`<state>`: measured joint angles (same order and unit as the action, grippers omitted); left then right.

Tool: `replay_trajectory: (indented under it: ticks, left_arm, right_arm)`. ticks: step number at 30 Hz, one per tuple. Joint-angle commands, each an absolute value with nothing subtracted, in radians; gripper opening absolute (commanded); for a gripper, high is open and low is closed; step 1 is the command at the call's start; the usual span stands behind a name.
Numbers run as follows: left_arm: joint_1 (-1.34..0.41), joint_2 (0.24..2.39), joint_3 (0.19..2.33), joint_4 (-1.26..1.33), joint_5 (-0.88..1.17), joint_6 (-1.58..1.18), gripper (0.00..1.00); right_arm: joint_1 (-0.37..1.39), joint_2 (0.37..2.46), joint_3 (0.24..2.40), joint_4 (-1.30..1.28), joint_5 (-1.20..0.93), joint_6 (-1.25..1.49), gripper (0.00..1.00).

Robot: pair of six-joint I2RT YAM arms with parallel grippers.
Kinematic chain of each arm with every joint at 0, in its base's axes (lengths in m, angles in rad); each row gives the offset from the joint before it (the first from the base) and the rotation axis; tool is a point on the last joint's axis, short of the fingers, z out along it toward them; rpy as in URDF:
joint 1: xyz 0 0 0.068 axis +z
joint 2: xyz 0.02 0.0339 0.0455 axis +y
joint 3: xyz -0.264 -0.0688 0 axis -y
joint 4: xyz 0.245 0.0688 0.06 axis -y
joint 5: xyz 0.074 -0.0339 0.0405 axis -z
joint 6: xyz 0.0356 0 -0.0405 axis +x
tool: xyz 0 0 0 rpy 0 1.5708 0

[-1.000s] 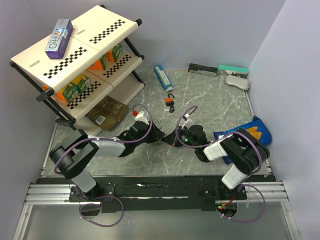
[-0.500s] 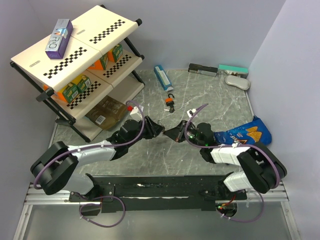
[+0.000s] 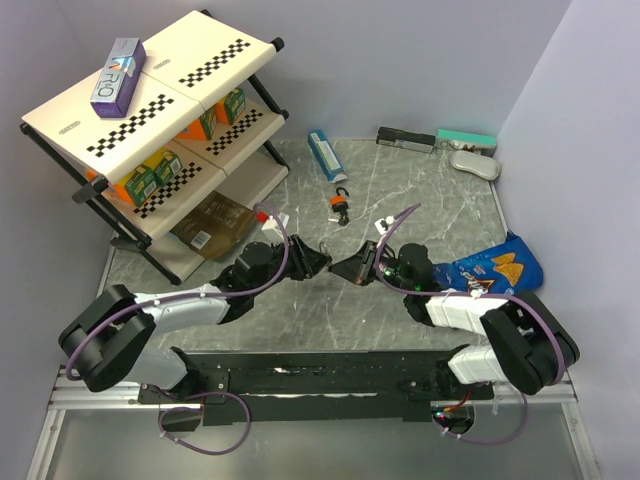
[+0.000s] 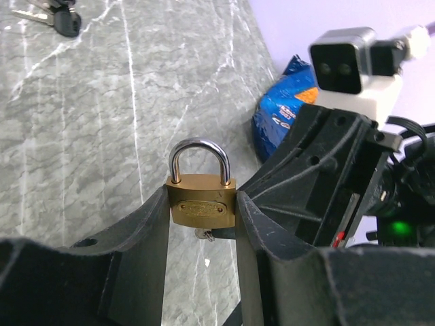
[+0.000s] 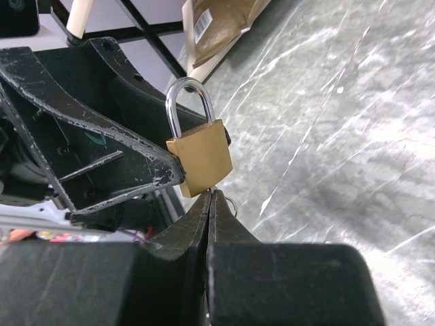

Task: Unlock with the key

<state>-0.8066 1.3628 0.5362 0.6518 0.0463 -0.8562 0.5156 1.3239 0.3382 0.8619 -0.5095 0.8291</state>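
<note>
While left gripper (image 4: 202,204) is clamping padlock (image 5: 200,163), we're probing keyhole | right gripper (image 5: 211,193) pinching shut beneath, load unclear | next: needing aligned twist

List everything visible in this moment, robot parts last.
brass padlock: one, gold, in the left claw
key cluster: one, black heads, on table
orange padlock: one, orange, mid-table
shelf rack: one, cream, back left
purple box: one, purple, rack top
cartons: several, green-orange, rack shelves
brown packet: one, brown, rack bottom
tube box: one, blue-white, back centre
chip bag: one, blue, right side
black box, teal box, white case: one each, back right
table: one, grey marble
left claw: one, black, shut on brass padlock
right claw: one, black, shut, tips under padlock
</note>
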Motion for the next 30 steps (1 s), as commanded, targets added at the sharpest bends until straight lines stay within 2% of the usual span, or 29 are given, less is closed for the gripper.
replay_trajectory:
  ticks: [1,11,13,16,17,20,24,30]
  left_arm:
    - [-0.861,1.333,0.506,0.784,0.363,-0.864,0.01]
    - [-0.865,1.312,0.494,0.809,0.399,-0.847,0.01]
    - [-0.867,1.31,0.514,0.76,0.358,-0.854,0.01]
    - [-0.868,1.318,0.584,0.579,0.252,-0.873,0.01]
    - [-0.867,1.324,0.61,0.445,0.215,-0.894,0.01]
    - [-0.868,1.364,0.699,0.301,0.153,-0.923,0.01]
    - [-0.867,1.405,0.767,0.224,0.137,-0.96,0.01]
    - [-0.868,1.408,0.781,0.212,0.118,-0.974,0.01]
  right_arm:
    - [0.488,1.292,0.403,0.951,-0.426,0.873,0.0]
    - [0.459,1.292,0.402,0.945,-0.449,0.939,0.0]
    - [0.457,1.289,0.405,0.937,-0.448,0.917,0.0]
    - [0.468,1.267,0.402,0.937,-0.445,0.855,0.0]
    - [0.472,1.247,0.402,0.924,-0.427,0.809,0.0]
    - [0.512,1.204,0.414,0.839,-0.372,0.711,0.0]
    - [0.59,1.158,0.436,0.727,-0.283,0.605,0.01]
    - [0.649,1.144,0.459,0.62,-0.187,0.528,0.07]
